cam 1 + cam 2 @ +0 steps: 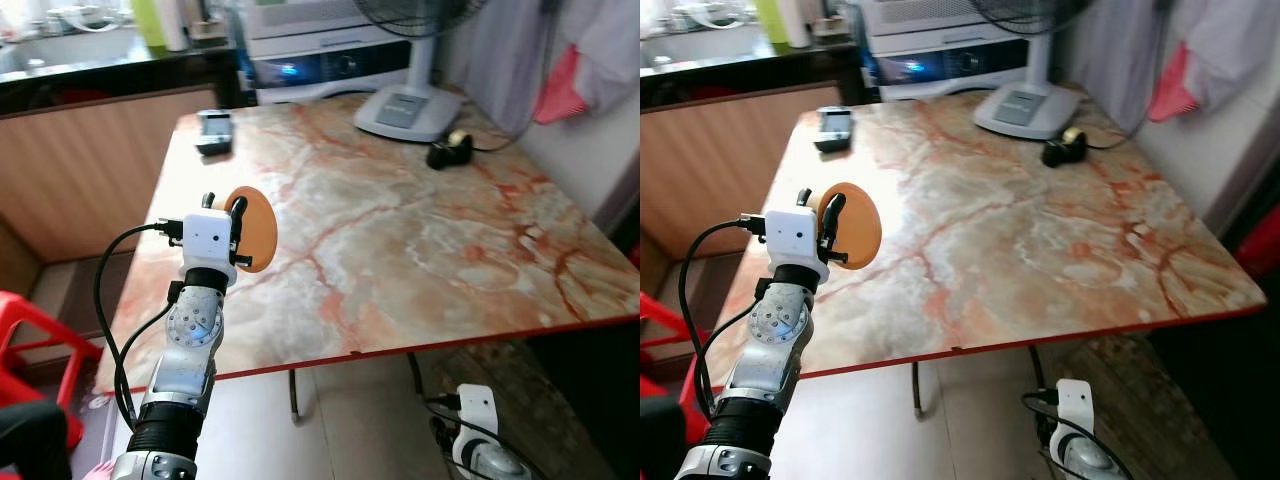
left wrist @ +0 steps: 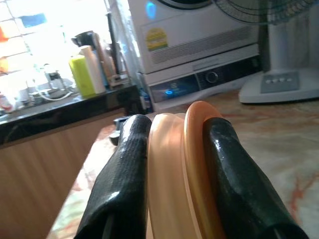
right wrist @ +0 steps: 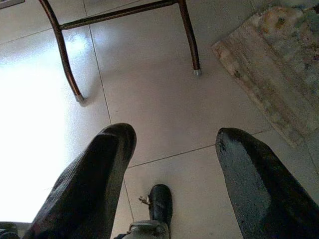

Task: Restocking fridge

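Note:
My left gripper (image 1: 238,222) is raised over the near left part of the marble table (image 1: 420,240) and is shut on a flat round orange disc (image 1: 256,232), held on edge. In the left wrist view the orange disc (image 2: 182,174) sits squeezed between the two black fingers (image 2: 122,184). My right gripper (image 3: 172,174) hangs low beside the table, open, with only the tiled floor (image 3: 149,89) under it. The right arm (image 1: 480,430) shows at the bottom of the head view.
A white fan base (image 1: 410,110) and a dark tape dispenser (image 1: 450,150) stand at the table's far right. A small dark device (image 1: 214,132) lies at the far left corner. A red stool (image 1: 30,340) stands left of the table, and a mat (image 3: 279,64) lies on the floor.

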Robot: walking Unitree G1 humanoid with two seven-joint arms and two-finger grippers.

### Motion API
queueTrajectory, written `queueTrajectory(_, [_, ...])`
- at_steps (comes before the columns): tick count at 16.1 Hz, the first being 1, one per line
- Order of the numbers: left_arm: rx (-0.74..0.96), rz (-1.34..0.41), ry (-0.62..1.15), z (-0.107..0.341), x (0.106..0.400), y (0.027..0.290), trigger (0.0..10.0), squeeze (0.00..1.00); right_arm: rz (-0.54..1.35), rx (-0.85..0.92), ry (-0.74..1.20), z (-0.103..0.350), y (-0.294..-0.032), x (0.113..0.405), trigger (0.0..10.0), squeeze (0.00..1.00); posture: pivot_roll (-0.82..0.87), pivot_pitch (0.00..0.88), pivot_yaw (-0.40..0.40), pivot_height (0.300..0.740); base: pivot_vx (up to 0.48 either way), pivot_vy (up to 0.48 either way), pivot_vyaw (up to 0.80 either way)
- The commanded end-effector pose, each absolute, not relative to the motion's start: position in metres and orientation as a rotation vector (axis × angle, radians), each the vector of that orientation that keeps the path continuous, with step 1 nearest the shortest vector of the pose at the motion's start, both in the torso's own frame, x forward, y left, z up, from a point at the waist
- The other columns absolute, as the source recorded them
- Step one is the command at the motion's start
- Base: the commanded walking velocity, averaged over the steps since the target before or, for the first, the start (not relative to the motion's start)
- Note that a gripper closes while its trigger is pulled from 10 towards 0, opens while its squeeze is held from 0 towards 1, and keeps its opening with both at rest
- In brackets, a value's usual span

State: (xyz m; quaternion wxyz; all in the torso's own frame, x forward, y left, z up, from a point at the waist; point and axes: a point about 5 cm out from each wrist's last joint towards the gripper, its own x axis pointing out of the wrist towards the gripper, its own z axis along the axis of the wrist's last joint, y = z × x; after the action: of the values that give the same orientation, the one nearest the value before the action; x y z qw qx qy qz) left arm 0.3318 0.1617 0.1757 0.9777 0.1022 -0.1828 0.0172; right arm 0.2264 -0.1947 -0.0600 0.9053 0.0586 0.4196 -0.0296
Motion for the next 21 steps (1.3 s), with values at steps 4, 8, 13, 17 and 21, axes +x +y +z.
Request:
queueTrajectory(4, [0.209, 0.026, -0.37, 0.178, 0.332, 0.1653, 10.0, 0.0, -0.072, 0.142, 0.876, -0.0607, -0.1895, 0.2269, 10.0, 0.0, 0.02, 0.0, 0.084, 0.74, 0.0, 0.0, -0.79])
queueTrajectory(8, [0.193, -0.026, -0.357, 0.1754, 0.3313, 0.1607, 10.0, 0.0, -0.082, 0.146, 0.884, -0.0619, -0.1898, 0.2251, 10.0, 0.0, 0.01, 0.0, 0.088, 0.74, 0.0, 0.0, -0.79])
queueTrajectory(13, [0.218, -0.034, -0.353, 0.1729, 0.3297, 0.16, 10.0, 0.0, -0.091, 0.155, 0.886, -0.0632, -0.1908, 0.2227, 10.0, 0.0, 0.0, 0.0, 0.084, 0.74, 0.0, -0.088, -0.79])
queueTrajectory(17, [0.198, -0.03, -0.356, 0.1737, 0.3301, 0.1623, 10.0, 0.0, -0.082, 0.154, 0.886, -0.0632, -0.1909, 0.2226, 10.0, 0.0, 0.0, 0.0, 0.082, 0.74, 0.0, -0.114, -0.79])
queueTrajectory(21, [0.203, -0.036, -0.354, 0.1728, 0.329, 0.1612, 10.0, 0.0, -0.068, 0.136, 0.891, -0.0624, -0.1915, 0.2238, 10.0, 0.0, 0.0, 0.0, 0.079, 0.74, 0.0, 0.0, -0.79])
